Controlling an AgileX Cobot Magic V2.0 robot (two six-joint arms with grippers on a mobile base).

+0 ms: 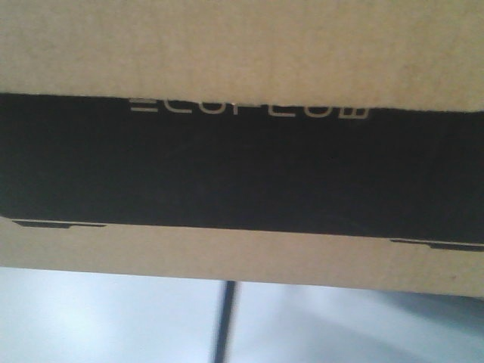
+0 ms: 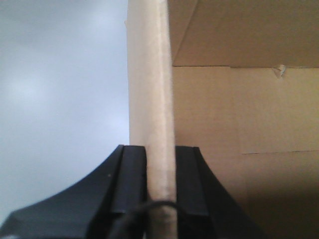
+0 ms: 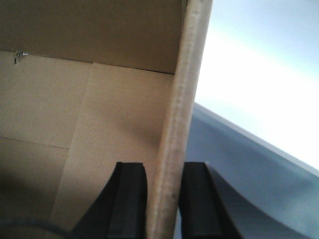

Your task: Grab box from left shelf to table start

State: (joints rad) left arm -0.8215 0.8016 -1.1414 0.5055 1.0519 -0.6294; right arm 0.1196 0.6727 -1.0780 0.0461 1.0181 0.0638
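box: matt corrugated cardbd, rough edge | fingers: blk matt plastic | table: smooth

A thin, blurred dark vertical strip.

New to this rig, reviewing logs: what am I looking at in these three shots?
It's a two-armed robot. The front camera is filled by a cardboard box with a black ECOFLOW panel; the pale surface below is the table. The other two cameras sit on the wrists, looking along each pincer. The left pincer is shut on one box wall, the right pincer on another, a black finger either side. Whether the box rests on the table can't be told.
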